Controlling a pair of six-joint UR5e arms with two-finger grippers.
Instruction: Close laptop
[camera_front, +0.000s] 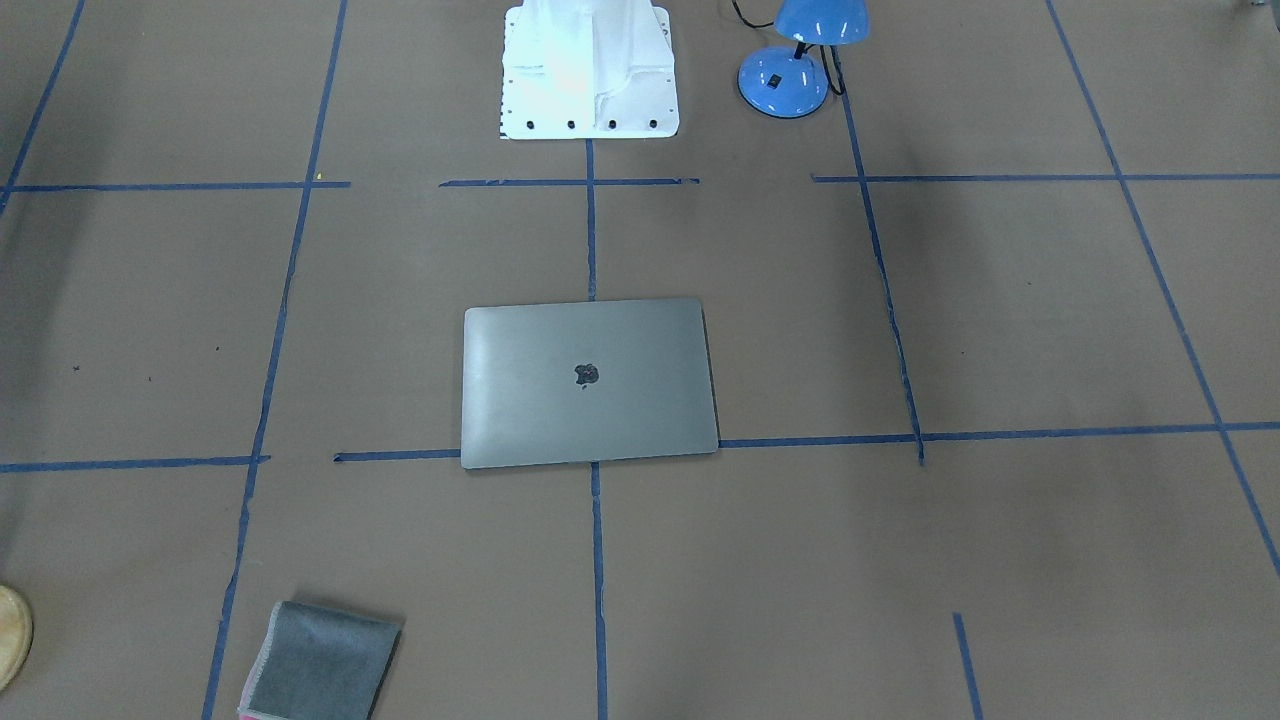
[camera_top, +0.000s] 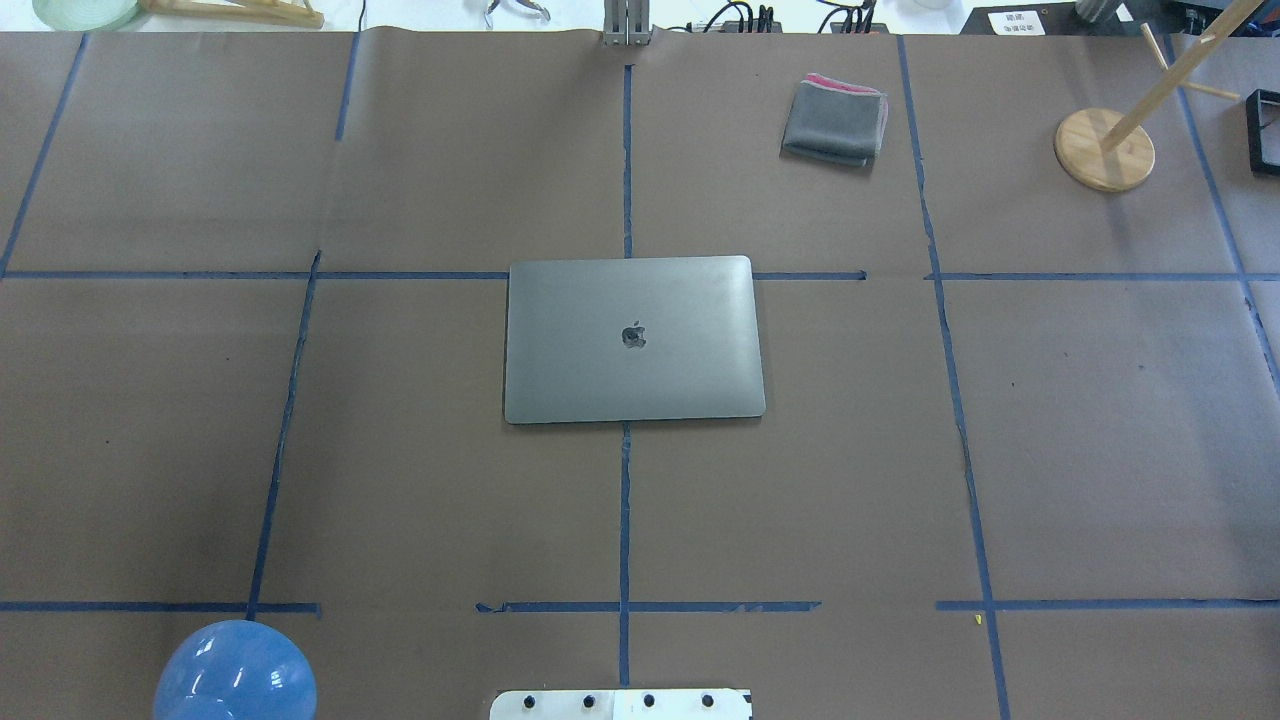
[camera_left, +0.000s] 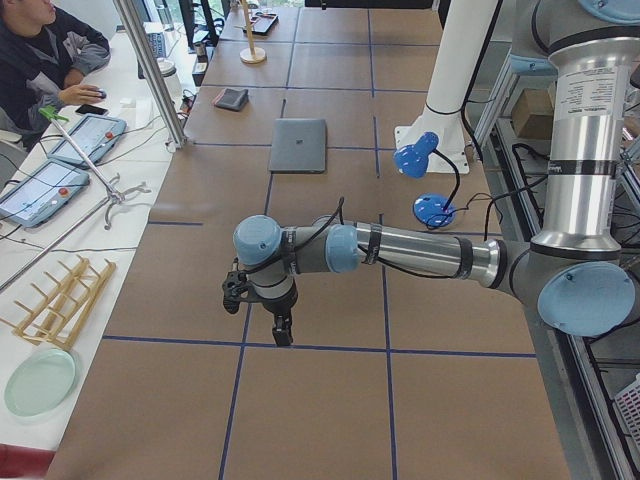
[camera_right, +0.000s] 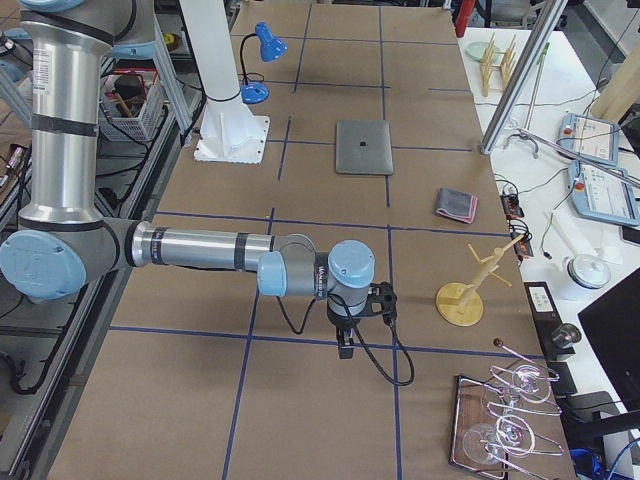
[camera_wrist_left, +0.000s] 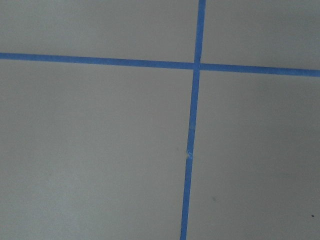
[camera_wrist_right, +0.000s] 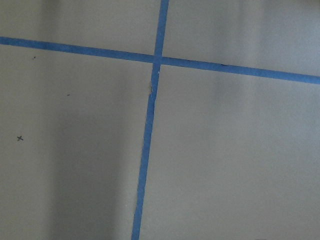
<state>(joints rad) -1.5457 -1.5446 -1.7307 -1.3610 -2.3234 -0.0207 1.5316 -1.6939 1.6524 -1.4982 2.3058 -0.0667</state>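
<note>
Judging by how it lies, the laptop (camera_top: 633, 338) is shut: lid flat on its base, logo up, in the middle of the tabletop (camera_top: 400, 480) over a crossing of blue tape lines. I reckon the job is done, so the main risk from here is needless motion of my own. Pressing further on that lid would load the screen for nothing. A low sweep toward the centre could shove the slim case along the smooth paper or scuff its metal. The folded grey cloth (camera_top: 835, 122) and the blue lamp (camera_front: 790, 75) sit well apart from it and pose no threat.

My left hand (camera_left: 283, 333) hangs over bare tabletop near a tape crossing, well apart from the laptop. My right hand (camera_right: 345, 345) hangs likewise at the opposite end. Both show only in the side views, and both are fully open. Neither seems to carry anything, and each wrist camera shows only paper and tape.
</note>
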